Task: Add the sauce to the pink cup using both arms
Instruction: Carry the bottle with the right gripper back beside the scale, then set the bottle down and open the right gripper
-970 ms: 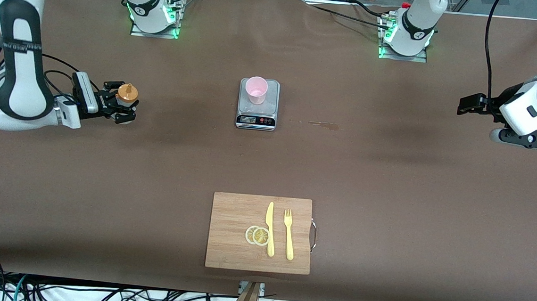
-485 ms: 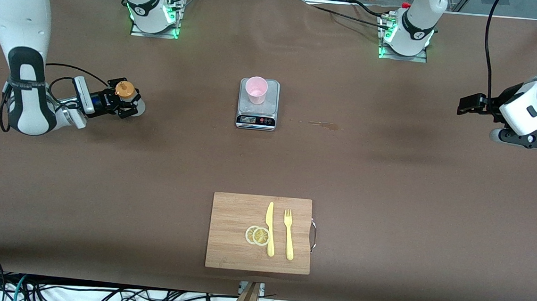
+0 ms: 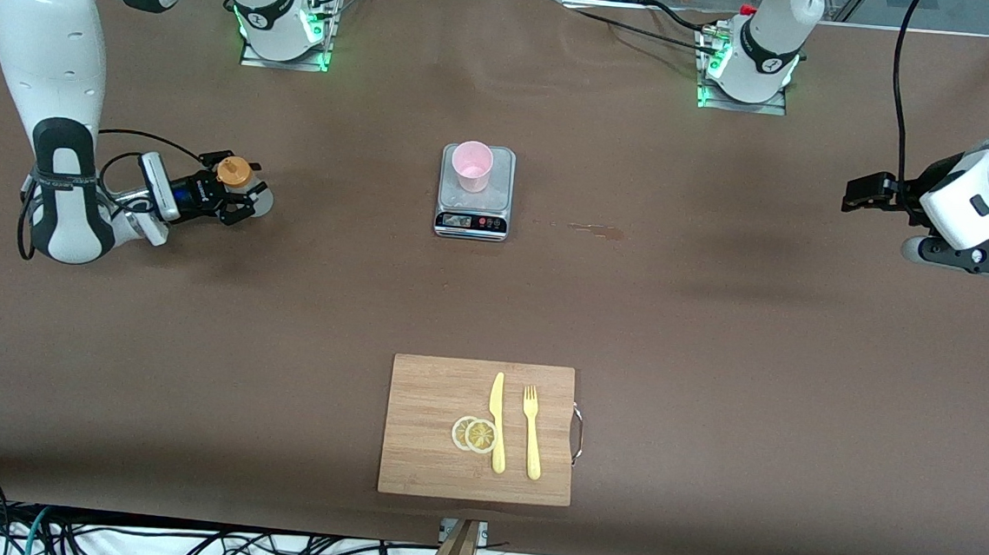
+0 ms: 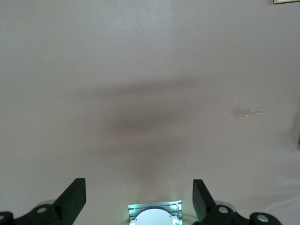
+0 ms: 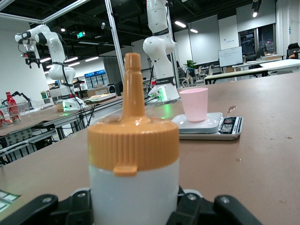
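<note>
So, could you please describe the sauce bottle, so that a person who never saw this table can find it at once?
Start at the kitchen scale with the pink cup on it, near the middle of the brown table, then go toward the right arm's end. There the right gripper is around a small whitish squeeze bottle, standing upright. Its orange nozzle cap is the only orange thing on the table.

There is one sauce bottle (image 3: pixel 235 174) with an orange cap, and one pink cup (image 3: pixel 472 165). There is one scale (image 3: pixel 475 193). There is one wooden board (image 3: pixel 479 430) near the table's front edge. On the board there are two lemon slices (image 3: pixel 475 434), one yellow knife (image 3: pixel 497 421) and one yellow fork (image 3: pixel 532 432). There are two robot arms, and two bases with green lights
</note>
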{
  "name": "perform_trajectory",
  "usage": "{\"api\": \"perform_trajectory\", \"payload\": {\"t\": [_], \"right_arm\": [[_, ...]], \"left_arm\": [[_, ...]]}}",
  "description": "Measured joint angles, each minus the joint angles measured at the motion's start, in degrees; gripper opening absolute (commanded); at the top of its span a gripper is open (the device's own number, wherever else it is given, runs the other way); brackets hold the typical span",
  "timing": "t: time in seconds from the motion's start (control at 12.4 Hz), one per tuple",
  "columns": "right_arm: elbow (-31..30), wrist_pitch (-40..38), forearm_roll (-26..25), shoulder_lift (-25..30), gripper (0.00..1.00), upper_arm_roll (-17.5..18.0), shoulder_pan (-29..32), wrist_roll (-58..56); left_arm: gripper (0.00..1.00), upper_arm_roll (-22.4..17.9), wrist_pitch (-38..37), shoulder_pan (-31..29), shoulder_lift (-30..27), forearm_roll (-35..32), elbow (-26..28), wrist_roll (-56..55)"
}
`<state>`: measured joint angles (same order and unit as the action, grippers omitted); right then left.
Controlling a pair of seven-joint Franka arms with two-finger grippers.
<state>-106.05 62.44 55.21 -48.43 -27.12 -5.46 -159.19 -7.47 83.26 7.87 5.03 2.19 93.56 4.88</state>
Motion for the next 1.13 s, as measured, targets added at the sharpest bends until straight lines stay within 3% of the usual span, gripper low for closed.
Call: {"api": "perform_trajectory", "payload": {"t": [0.4, 0.81, 0.97, 1.13], "right_arm": [[2.6, -1.2, -1.5, 0.0, 1.00, -0.5, 1.1, 0.0], [8.9, -1.4, -12.4, 0.4, 1.00, -2.0, 7.6, -0.1], [11.5, -1.5, -14.6, 2.7, 1.00, -3.3, 8.2, 0.6], [12.9, -0.5, -18.3, 8.9, 1.00, -3.6, 8.1, 3.6]], "left_arm": [[1.00, 0.0, 0.0, 0.0, 0.0, 0.0, 0.0, 0.0], [1.00, 0.0, 0.0, 0.0, 0.0, 0.0, 0.0, 0.0], [1.00, 0.0, 0.0, 0.0, 0.0, 0.0, 0.0, 0.0], [1.00, 0.0, 0.0, 0.0, 0.0, 0.0, 0.0, 0.0]]}}
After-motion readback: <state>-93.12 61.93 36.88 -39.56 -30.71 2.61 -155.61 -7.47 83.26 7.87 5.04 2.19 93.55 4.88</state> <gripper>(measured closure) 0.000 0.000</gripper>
